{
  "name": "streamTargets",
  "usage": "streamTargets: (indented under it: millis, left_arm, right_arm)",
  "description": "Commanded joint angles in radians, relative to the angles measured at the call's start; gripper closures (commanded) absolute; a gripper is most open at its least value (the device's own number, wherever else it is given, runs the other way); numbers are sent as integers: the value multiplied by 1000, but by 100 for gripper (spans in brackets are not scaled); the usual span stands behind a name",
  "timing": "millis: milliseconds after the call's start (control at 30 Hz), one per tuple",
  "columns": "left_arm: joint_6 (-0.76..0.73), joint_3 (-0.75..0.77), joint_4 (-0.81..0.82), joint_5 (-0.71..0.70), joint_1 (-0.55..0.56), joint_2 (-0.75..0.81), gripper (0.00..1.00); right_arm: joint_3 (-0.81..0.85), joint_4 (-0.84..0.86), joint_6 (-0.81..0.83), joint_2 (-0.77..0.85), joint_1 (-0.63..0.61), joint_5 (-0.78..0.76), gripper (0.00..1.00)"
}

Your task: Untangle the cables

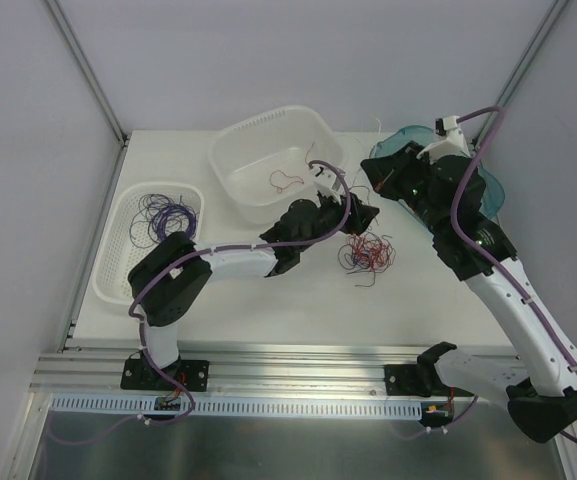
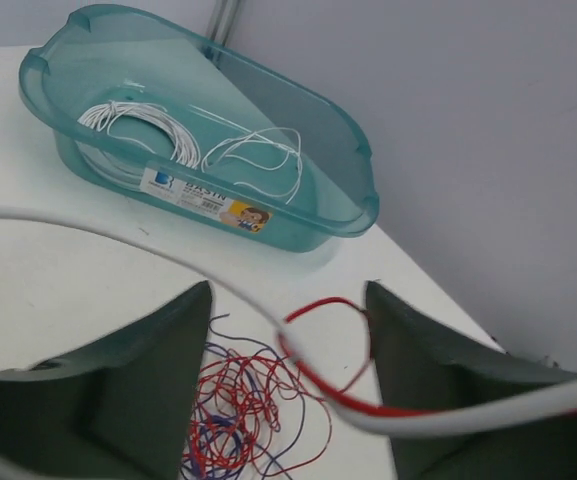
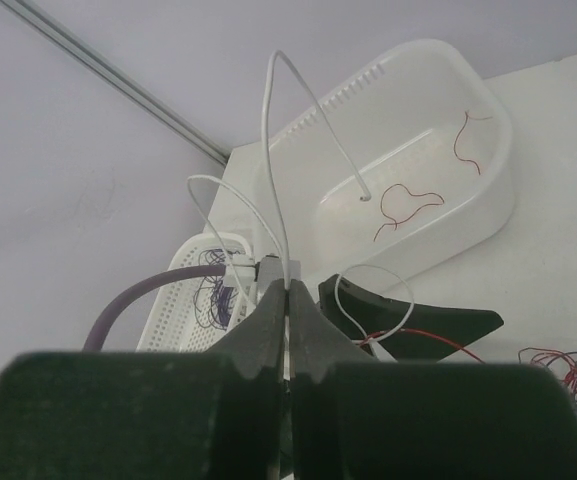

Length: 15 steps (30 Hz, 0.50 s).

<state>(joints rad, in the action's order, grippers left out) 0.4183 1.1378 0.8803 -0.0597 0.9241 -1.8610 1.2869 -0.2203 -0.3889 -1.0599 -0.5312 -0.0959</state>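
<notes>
A tangle of red and purple cables (image 1: 368, 252) lies on the table right of centre; it also shows under my left gripper (image 2: 233, 410). My left gripper (image 2: 288, 295) is open above it, near the white bin (image 1: 360, 215). A red cable (image 2: 323, 303) loops between its fingers and touches the right one. A blurred white cable (image 2: 168, 255) crosses in front. My right gripper (image 3: 286, 290) is shut on a thin white cable (image 3: 273, 150) that arches upward. It sits just beyond the left gripper (image 1: 373, 178).
A teal tub (image 2: 198, 215) with white cables stands at the back right (image 1: 488, 185). A white bin (image 1: 268, 130) holds red cables (image 3: 403, 205). A white perforated basket (image 1: 128, 260) at the left holds purple cables (image 1: 163, 215).
</notes>
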Motion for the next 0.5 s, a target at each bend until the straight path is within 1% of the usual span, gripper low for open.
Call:
streamTargets:
  millis: [0, 67, 100, 133, 167, 300, 467]
  left_arm:
    - [40, 39, 94, 27, 12, -1, 45]
    - [51, 27, 94, 49, 12, 5, 70]
    - [51, 8, 89, 55, 12, 11, 91]
    - [54, -2, 83, 58, 12, 16, 98]
    - [53, -13, 71, 86, 12, 31, 100]
    - [40, -85, 0, 142, 12, 83, 100]
    - [-9, -176, -157, 208, 10, 181, 100]
  right_arm:
    - [-4, 45, -21, 46, -6, -39, 99]
    - [-1, 39, -2, 55, -7, -56, 99]
    - [5, 32, 25, 58, -6, -76, 99]
    - [11, 24, 39, 61, -6, -90, 99]
    - [17, 18, 53, 63, -4, -100, 99]
    - [55, -8, 133, 61, 13, -156, 99]
    - [103, -24, 222, 52, 68, -194, 99]
